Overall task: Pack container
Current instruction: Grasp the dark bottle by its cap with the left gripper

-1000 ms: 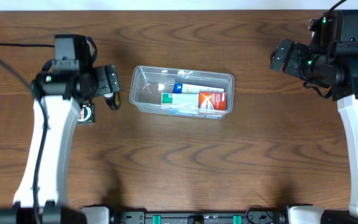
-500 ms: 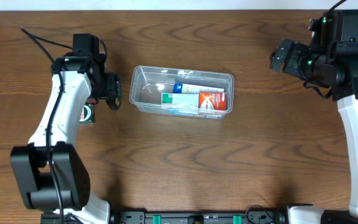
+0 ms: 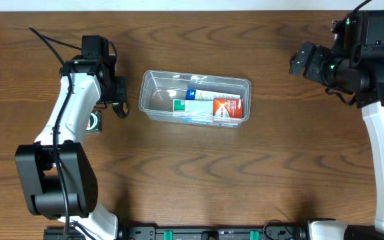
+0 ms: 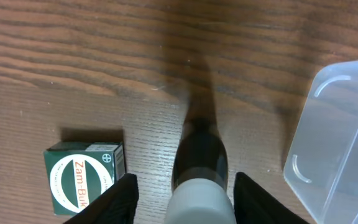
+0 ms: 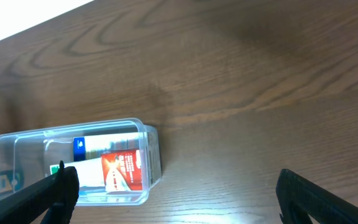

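Movement over the last second belongs to the left arm alone: its elbow has moved forward, away from the robot and its wrist has turned. The left gripper (image 4: 185, 183) now points down at the brown wooden table (image 3: 199, 173), just off the left end of the clear plastic rectangular container (image 3: 195, 74).

In the left wrist view its fingers stand apart on either side of a small dark bottle with a pale cap (image 4: 201, 158). A gap shows on the left side, so I judge the bottle straddled, not yet gripped. The bottle has not shifted on the table in that second.

Beside it, the small green box printed Zam-Buk (image 4: 84, 177) lies where it did. The container sits mid-table as before, holding the same printed cartons, white with blue, green and red (image 3: 209, 105).

The right gripper (image 5: 185, 199) has not moved. It hangs well clear at the far right, spread wide with nothing in it.

By my reading, the reach is done and closing on the bottle is under way. The lift into the container would be short. The near wall is close, so the bottle must clear the rim.
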You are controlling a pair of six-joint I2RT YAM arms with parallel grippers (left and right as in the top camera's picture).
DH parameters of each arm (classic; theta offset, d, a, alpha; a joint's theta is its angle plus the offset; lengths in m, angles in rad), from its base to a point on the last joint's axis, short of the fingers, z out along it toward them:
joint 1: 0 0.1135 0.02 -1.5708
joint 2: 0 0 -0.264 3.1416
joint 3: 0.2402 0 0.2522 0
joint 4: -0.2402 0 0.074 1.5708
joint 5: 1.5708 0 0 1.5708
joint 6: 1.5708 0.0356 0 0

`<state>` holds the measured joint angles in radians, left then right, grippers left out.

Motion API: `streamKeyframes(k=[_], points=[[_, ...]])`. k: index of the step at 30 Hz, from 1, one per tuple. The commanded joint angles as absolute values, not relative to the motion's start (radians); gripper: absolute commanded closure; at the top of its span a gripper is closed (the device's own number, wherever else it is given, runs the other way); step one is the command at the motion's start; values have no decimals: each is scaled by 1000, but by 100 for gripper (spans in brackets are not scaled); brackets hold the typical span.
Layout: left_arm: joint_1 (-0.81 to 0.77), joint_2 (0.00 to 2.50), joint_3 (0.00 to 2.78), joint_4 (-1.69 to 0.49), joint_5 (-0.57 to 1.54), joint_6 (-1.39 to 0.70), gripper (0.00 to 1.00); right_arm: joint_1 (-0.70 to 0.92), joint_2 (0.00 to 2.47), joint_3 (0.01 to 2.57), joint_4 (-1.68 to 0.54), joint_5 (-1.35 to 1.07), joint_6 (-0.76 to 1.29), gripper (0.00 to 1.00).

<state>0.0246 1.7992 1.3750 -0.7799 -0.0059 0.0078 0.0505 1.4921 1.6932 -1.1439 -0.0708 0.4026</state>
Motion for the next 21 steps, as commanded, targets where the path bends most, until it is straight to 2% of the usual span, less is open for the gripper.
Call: streamKeyframes(k=[1, 7, 13, 21], points=[[29, 1807, 1387, -785, -7, 19, 51, 46, 1484, 1701, -1145, -68, 414, 1], [29, 1807, 1387, -799, -7, 19, 58, 46, 1484, 1701, -1145, -67, 414, 1], [29, 1805, 1387, -810, -7, 18, 74, 46, 1484, 1701, -1145, -68, 414, 1], [29, 1726, 1409, -817, -8, 20, 77, 46, 1484, 1701, -1145, -68, 414, 1]])
